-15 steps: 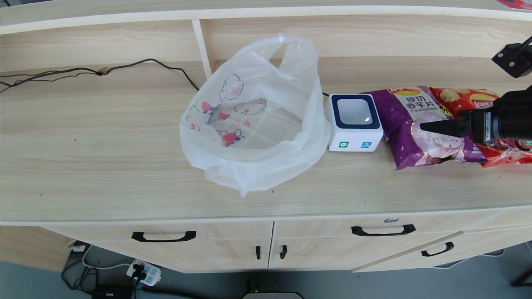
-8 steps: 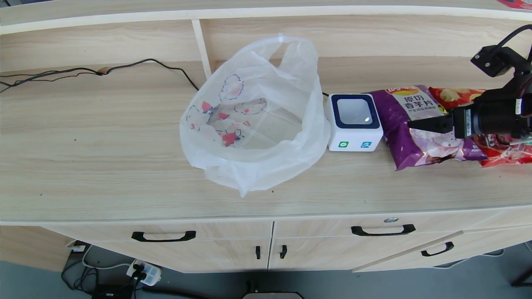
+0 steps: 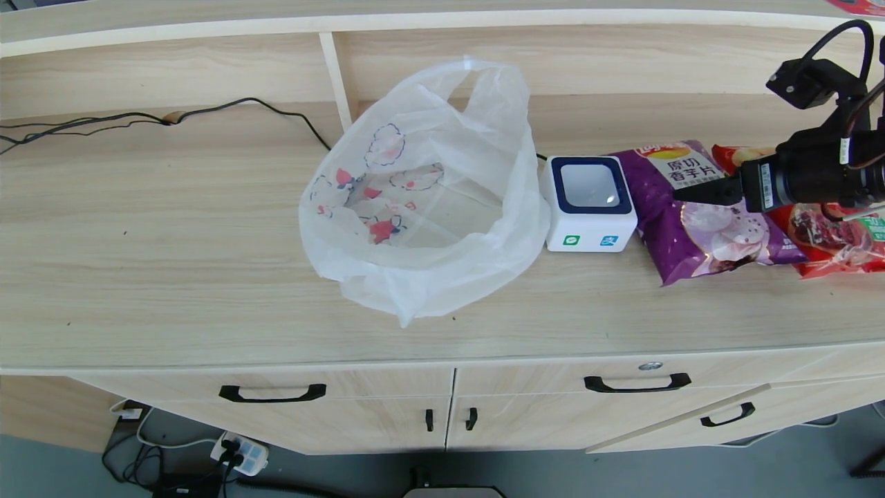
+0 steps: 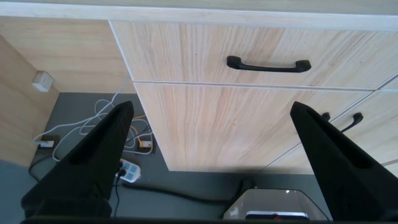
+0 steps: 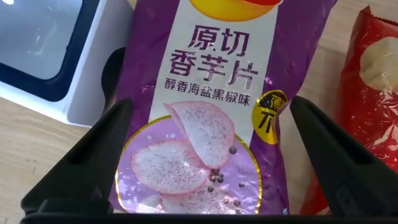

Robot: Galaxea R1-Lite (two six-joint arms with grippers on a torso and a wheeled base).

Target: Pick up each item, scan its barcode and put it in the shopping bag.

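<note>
Purple chip bag [image 3: 705, 214] [image 5: 211, 118] lies flat on the table [image 3: 173, 277], printed face up, on the robot's right side. Its long axis runs from the back of the table toward the front edge. The logo end points to the back and the sealed bottom end to the front, slanting a little to the right as it nears the front. Its left edge sits just beside the white scanner [image 3: 590, 203] [image 5: 56, 56], and its right edge overlaps the red chip bag [image 3: 830, 235] [image 5: 373, 106].

The right pincer [image 3: 684, 194] [image 5: 211, 102] hangs over the bag's upper half with its fingers spread wide, one near each long edge, so the bag's width lies between them. It grips nothing, and whether the fingertips touch the foil cannot be told.

Left of the scanner stands the shopping bag [image 3: 422, 187], white plastic with its mouth open upward. A black cable [image 3: 242, 104] trails across the back of the table.

The left pincer [image 4: 211, 106] is down in front of the cabinet, spread wide and holding nothing, facing a drawer handle [image 4: 267, 64].
</note>
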